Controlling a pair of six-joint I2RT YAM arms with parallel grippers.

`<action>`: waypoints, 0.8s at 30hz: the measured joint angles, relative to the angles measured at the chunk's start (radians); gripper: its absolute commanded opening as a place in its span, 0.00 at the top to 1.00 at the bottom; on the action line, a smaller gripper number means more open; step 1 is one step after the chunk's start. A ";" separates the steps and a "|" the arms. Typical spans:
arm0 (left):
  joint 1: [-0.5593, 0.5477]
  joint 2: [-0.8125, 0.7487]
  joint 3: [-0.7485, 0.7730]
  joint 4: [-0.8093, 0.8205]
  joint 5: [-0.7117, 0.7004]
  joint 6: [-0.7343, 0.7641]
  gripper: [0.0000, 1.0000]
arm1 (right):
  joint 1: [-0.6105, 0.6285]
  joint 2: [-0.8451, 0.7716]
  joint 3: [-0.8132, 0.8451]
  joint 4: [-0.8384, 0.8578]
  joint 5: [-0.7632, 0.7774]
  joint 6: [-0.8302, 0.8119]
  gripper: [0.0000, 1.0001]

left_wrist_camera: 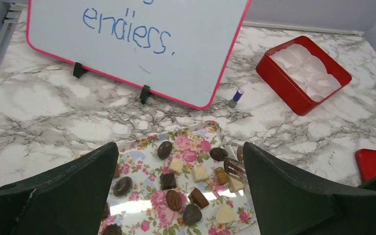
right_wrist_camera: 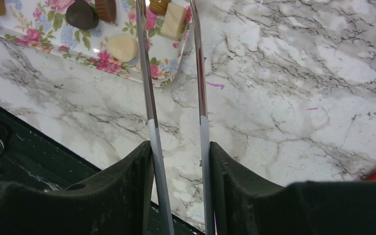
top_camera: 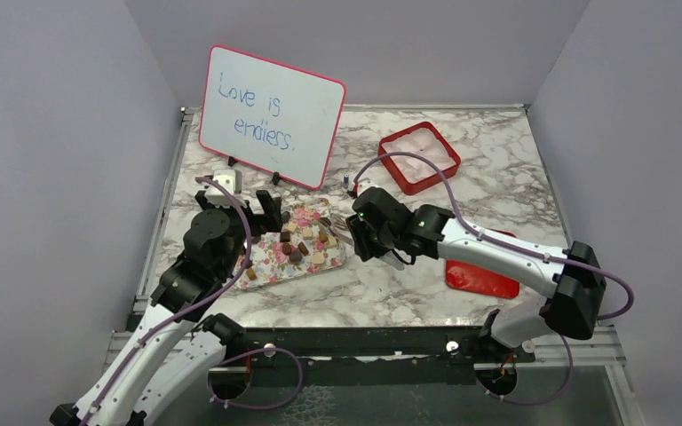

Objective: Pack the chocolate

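Note:
Several pieces of chocolate [top_camera: 306, 240] [left_wrist_camera: 183, 181], dark, reddish-brown and pale, lie loose on a pink floral tray [top_camera: 271, 273] [left_wrist_camera: 196, 133]. My left gripper [top_camera: 266, 213] [left_wrist_camera: 180, 147] hangs open over the tray's far left part, with nothing between its fingers. My right gripper [top_camera: 360, 235] [right_wrist_camera: 181, 147] is shut on a pair of metal tongs [right_wrist_camera: 150, 98]. The tongs' tips [left_wrist_camera: 235, 169] sit over the tray's right edge, beside a tan ridged piece and a pale square one. They run out of the right wrist view at the top. The red box [top_camera: 419, 157] [left_wrist_camera: 303, 73] with white lining stands at the back right.
A whiteboard [top_camera: 271, 115] [left_wrist_camera: 127, 39] with blue writing stands on feet just behind the tray. A small purple-capped thing [left_wrist_camera: 235, 98] lies between the board and the box. A red lid [top_camera: 479, 277] lies flat under my right arm. The black frame edge [right_wrist_camera: 24, 161] runs along the table's near side.

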 measured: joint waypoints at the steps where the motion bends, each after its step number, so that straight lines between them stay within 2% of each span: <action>1: 0.000 -0.011 -0.008 0.000 -0.016 0.002 0.02 | 0.009 0.011 0.010 -0.007 0.002 0.008 0.55; 10: 0.000 -0.119 -0.032 0.015 -0.108 0.017 0.01 | 0.053 0.100 0.100 -0.041 0.013 0.043 0.57; 24: 0.000 -0.136 -0.048 0.024 -0.137 0.024 0.01 | 0.083 0.204 0.181 -0.122 0.053 0.056 0.57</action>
